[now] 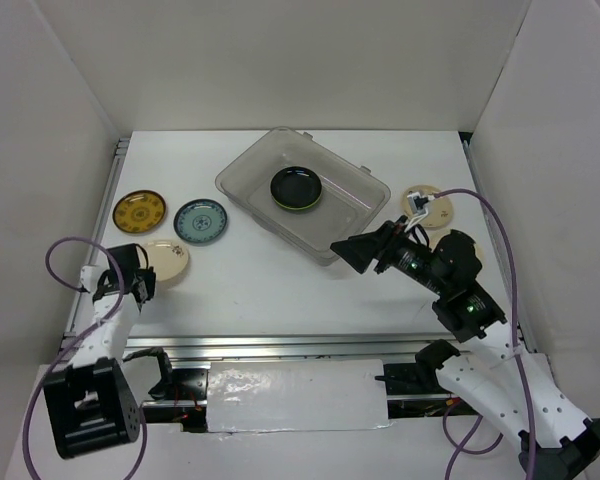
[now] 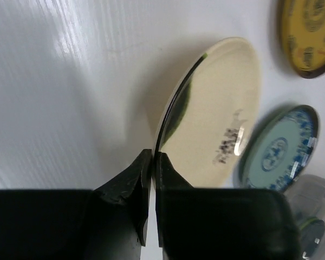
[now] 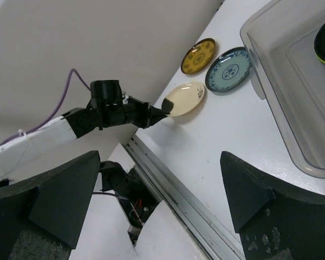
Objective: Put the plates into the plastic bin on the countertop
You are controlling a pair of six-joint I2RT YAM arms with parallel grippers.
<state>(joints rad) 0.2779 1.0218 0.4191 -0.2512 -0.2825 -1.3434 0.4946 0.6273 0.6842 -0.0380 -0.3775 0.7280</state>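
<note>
Metal rail edges the near side of the white countertop, and just beyond it on the left the left gripper has its two black fingers pinched narrow on the near rim of a cream plate. In the left wrist view that plate's gripped edge sits between the fingertips and the plate looks tilted, its far side toward the other saucers. Over to the right, at about the same depth, the right gripper hangs with its jaws spread wide and nothing between them, just beside the near corner of the plastic bin. Behind the cream plate lie a teal-patterned plate and, left of it, a golden-brown plate, both flat on the countertop and close together without touching. Farther back the clear bin sits at an angle, holding a black plate with a lime-green edge showing beneath it. Right of the bin rests another cream plate, partly covered by the right arm.
</note>
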